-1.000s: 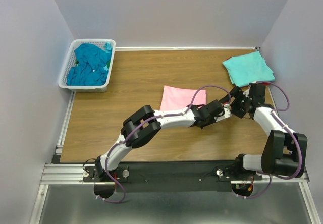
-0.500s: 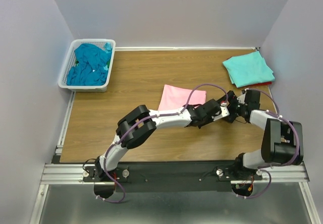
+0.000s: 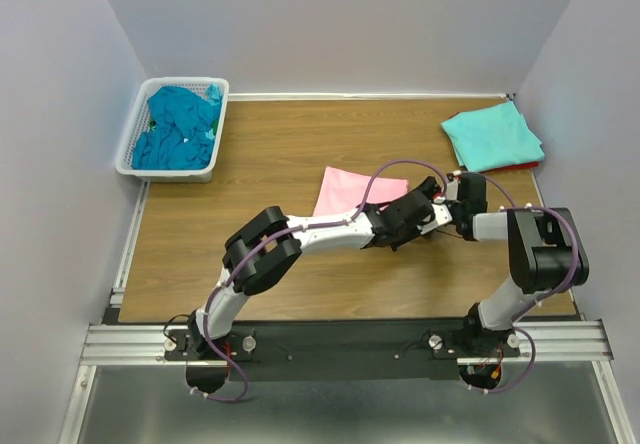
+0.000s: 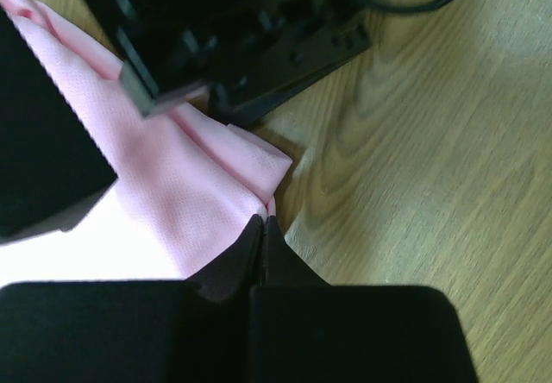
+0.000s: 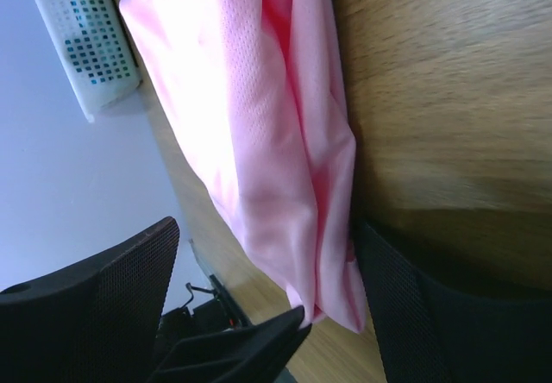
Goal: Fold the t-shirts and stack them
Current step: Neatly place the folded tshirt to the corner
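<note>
On a brown wooden counter (image 4: 431, 141), left tool (image 4: 263, 228) clamped on a corner of the folded light pink fabric t-shirt (image 4: 172, 185), right tool (image 5: 272, 228) spread wide astride that corner.

Overhead, soft even light filled the scene, leaving only faint, soft-edged shadows on the counter (image 3: 260, 154). Both wrist views were close and partly blurred; the pink t-shirt (image 4: 172, 176) washed out to white near the left end effector (image 4: 263, 228).
</note>
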`<action>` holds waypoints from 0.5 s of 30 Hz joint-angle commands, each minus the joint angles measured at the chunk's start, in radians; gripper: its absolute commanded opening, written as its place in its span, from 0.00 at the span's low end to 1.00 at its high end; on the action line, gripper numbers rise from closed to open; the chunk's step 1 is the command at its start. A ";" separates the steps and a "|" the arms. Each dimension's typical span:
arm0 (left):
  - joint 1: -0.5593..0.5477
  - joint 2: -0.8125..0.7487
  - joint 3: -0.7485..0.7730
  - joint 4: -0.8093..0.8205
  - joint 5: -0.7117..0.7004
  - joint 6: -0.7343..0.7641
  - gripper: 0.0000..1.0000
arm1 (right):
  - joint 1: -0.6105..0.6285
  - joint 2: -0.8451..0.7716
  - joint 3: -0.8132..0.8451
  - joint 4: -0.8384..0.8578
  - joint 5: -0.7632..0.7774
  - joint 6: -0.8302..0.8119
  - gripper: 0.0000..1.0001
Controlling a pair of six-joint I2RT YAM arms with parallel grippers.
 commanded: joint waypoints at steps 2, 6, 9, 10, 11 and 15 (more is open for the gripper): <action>0.003 -0.063 -0.008 0.030 0.025 -0.019 0.00 | 0.060 0.092 0.009 -0.059 0.069 -0.006 0.87; 0.005 -0.069 -0.006 0.038 0.034 -0.023 0.00 | 0.094 0.122 0.038 -0.073 0.082 -0.018 0.83; 0.006 -0.072 -0.006 0.044 0.039 -0.026 0.00 | 0.115 0.136 0.052 -0.081 0.088 -0.024 0.76; 0.006 -0.076 -0.006 0.047 0.039 -0.026 0.00 | 0.118 0.136 0.053 -0.084 0.091 -0.027 0.75; 0.008 -0.076 -0.006 0.047 0.042 -0.027 0.00 | 0.118 0.136 0.058 -0.087 0.098 -0.029 0.73; 0.009 -0.086 -0.016 0.057 0.053 -0.035 0.00 | 0.123 0.133 0.069 -0.107 0.111 -0.043 0.58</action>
